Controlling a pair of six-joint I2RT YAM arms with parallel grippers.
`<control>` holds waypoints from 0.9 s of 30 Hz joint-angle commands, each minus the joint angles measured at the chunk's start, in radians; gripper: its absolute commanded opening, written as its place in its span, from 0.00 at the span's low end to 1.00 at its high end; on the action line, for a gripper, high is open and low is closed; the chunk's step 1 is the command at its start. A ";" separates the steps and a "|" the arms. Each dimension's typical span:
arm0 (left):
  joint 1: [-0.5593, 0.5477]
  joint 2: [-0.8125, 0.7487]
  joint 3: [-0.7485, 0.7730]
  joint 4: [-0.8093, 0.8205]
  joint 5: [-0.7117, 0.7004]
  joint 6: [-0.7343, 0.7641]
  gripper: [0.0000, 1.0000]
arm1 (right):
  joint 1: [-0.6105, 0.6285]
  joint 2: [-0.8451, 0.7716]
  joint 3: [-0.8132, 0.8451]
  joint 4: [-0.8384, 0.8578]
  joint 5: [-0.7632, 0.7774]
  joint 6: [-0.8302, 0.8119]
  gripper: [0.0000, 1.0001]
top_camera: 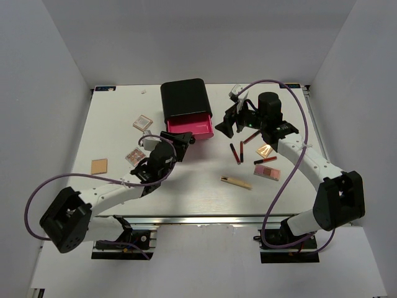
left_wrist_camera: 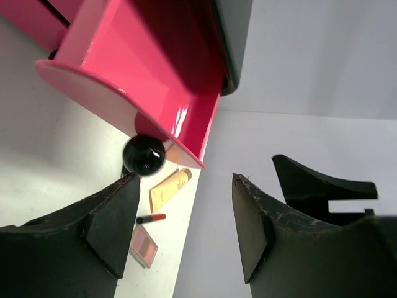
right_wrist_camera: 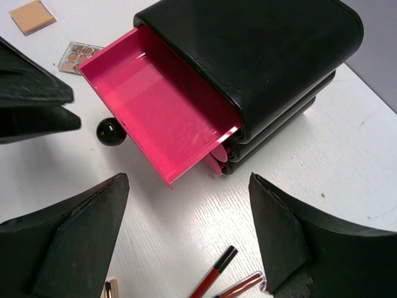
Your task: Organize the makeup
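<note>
Left gripper [left_wrist_camera: 185, 181] gapes wide, empty, by the black knob [left_wrist_camera: 144, 154]. Right gripper [right_wrist_camera: 189, 180] hangs to the right of the pulled-out pink drawer [right_wrist_camera: 158, 105], jaws spread, holding nothing.

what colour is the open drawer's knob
Glossy black knob, on the pink drawer; clearest in the right wrist view.

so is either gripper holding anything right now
Nothing: left gripper and right gripper are both open and empty, the drawer knob just ahead of the left.
</note>
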 commanded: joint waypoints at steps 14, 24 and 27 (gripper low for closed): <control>0.210 -0.384 0.302 -0.966 -0.123 0.377 0.26 | 0.176 0.049 0.196 -0.240 -0.082 -0.238 0.56; 0.380 -0.338 0.764 -1.168 -0.093 0.812 0.89 | 0.477 0.454 0.722 -0.435 0.171 -0.086 0.77; 0.380 -0.406 0.780 -1.145 -0.104 0.838 0.89 | 0.608 0.595 0.880 -0.432 0.383 0.004 0.87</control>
